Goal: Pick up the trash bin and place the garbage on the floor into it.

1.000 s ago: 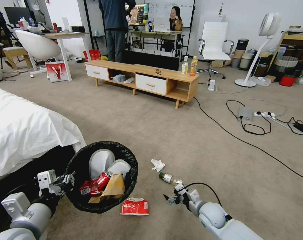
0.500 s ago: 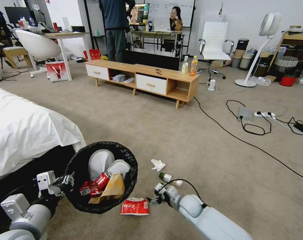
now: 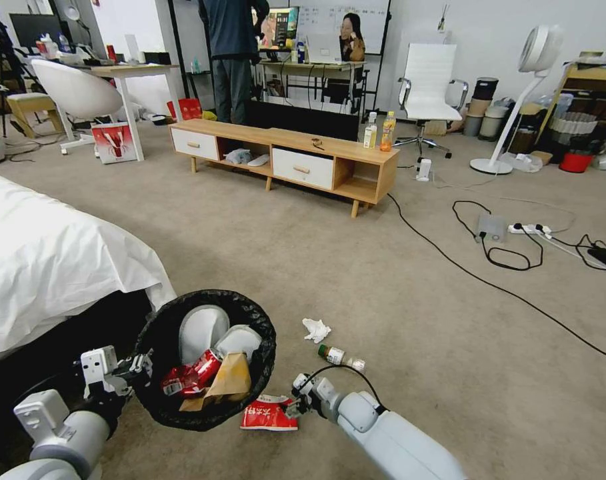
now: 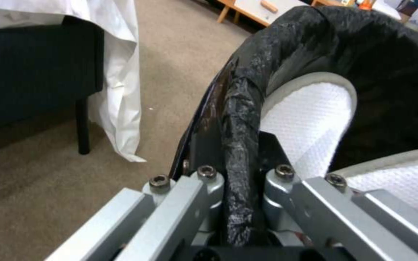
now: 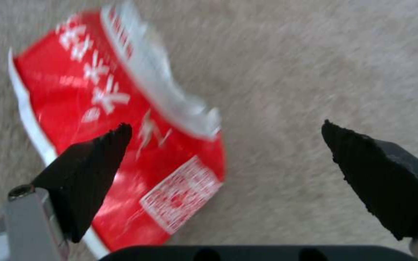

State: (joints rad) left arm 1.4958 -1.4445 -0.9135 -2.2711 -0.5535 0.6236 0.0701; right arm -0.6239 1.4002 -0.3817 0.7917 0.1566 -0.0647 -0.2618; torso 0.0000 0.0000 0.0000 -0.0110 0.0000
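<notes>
A beige-grey carpeted floor (image 3: 356,267) crossed by black cables (image 3: 463,267) is seen, with a low wooden cabinet (image 3: 283,157) further back and a white-sheeted bed (image 3: 49,260) to the robot's left. The trash bin (image 3: 206,357), lined with a crinkled black bag, is held off the floor and tilted so that its mouth faces up and toward the camera; its rim is pinched by the left pincer (image 3: 133,367), whose two metal fingers (image 4: 204,188) are pressed against either side of the bagged rim (image 4: 240,145). Inside the bin, beyond the left pincer, a red crushed can (image 3: 191,375), a brown paper bag (image 3: 224,380) and white slippers (image 3: 203,327) are seen. The right pincer (image 3: 291,408) is held low over the floor with its two black fingertips (image 5: 93,163) spread wide apart and nothing between them touching either. The red-white wrapper (image 3: 269,413) lies flat on the floor just beside and partly beneath that pincer, toward the bin; in the right wrist view one fingertip is seen over the wrapper (image 5: 122,145) and the other over bare carpet, and the wrapper's long axis runs slantwise across the line between the fingertips. Beyond the right pincer a small green-capped bottle (image 3: 339,358) lies on its side, cap pointing toward the bin, and a crumpled white tissue (image 3: 315,329) lies a little further on.
</notes>
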